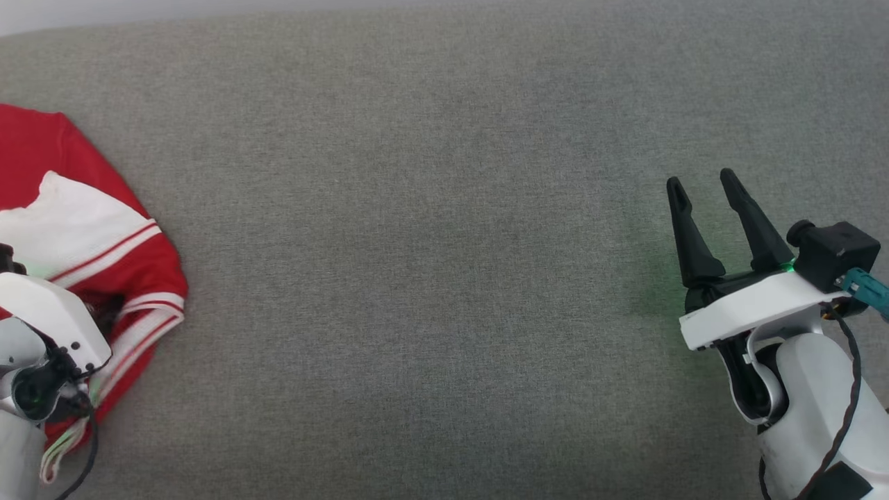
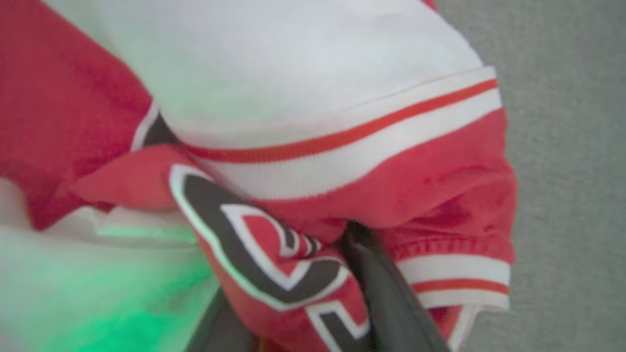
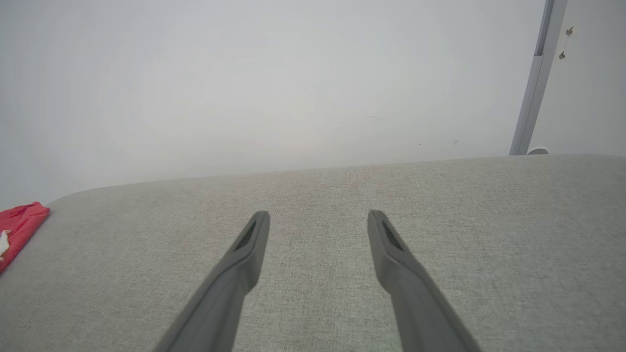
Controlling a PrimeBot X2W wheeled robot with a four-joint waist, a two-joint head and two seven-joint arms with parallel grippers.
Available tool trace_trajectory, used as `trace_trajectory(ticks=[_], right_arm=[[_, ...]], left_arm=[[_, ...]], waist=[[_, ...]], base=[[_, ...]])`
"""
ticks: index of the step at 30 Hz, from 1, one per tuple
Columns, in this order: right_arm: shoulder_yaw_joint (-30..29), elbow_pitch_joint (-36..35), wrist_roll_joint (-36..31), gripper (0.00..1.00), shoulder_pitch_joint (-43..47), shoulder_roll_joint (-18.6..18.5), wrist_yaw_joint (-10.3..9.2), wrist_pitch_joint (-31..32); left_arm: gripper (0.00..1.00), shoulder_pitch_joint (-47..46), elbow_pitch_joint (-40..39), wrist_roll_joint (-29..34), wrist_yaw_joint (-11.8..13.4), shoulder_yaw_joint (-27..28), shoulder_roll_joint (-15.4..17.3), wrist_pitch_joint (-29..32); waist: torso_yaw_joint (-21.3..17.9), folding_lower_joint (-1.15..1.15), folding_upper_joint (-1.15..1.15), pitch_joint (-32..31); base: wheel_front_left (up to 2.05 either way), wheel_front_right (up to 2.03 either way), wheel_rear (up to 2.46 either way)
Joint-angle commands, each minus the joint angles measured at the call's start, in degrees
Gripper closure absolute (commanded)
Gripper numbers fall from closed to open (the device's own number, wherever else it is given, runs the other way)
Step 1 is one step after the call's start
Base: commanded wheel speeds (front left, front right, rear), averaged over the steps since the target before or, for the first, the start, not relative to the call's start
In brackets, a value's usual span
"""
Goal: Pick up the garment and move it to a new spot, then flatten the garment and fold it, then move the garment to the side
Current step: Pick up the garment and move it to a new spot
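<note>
Jersey (image 1: 83, 229): lies bunched at the far left edge of the grey cloth (image 1: 430, 278), on the robot's left. Red body, white panel on top, striped trim curling along the right side of the heap. Not flat, not folded.

Left gripper (image 2: 303, 274): down in the jersey. From the head view its white wrist housing sits over the near part of the heap and hides the fingers. In the left wrist view one dark finger (image 2: 391, 298) shows up to its tip, which is pushed in under a red fold. The other finger shows just at its base; the rest is covered. A fold bearing black, white-outlined lettering lies between the two. They stand some way apart, but whether they pinch the fabric I cannot tell. Green light spills on the white fabric at the lower left of that view.

Right gripper (image 1: 701, 179): well apart from the jersey, over bare cloth on the right. Fingers spread wide, nothing between them. Faint green glow on the cloth beside it.

Right wrist view: pale wall (image 3: 244, 88) behind the cloth.
</note>
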Motion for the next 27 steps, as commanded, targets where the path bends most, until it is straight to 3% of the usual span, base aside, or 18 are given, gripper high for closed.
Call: trace_trajectory(ticks=[1,8,13,22,27], right_arm=[[0.07,-0.27,0.29,0.0,-0.55,0.4,0.0,-0.27],[-0.27,0.16,0.43,0.0,-0.31,0.98,0.0,-0.27],[-0.42,0.43,0.52,0.0,1.04,2.26,-0.01,-0.27],[-1.08,0.02,1.19,0.0,1.96,3.88,-0.01,-0.27],[-3.97,-0.77,2.09,0.0,2.13,5.18,-0.01,-0.27]], left_arm=[[1.0,1.46,1.13,-0.05,0.09,-2.41,-4.0,-0.73],[1.0,-2.87,-4.63,1.69,0.07,-4.71,0.69,-14.26],[1.0,-4.82,-12.16,0.53,0.08,-9.57,0.69,-18.92],[1.0,-9.86,-26.54,-0.56,0.08,-24.71,-0.93,-17.32],[1.0,-16.58,-31.18,-1.94,0.08,-38.07,-3.94,-15.45]], waist=[[0.02,0.0,-0.01,-0.01],[1.0,0.0,-0.01,-2.64],[0.63,0.0,-0.01,-5.38],[-4.26,0.0,-0.01,-5.8],[-9.72,0.0,-0.01,-3.16]], base=[[0.0,0.0,0.0],[0.0,0.0,0.0],[0.0,0.0,0.0],[0.0,0.0,0.0],[0.0,0.0,0.0]])
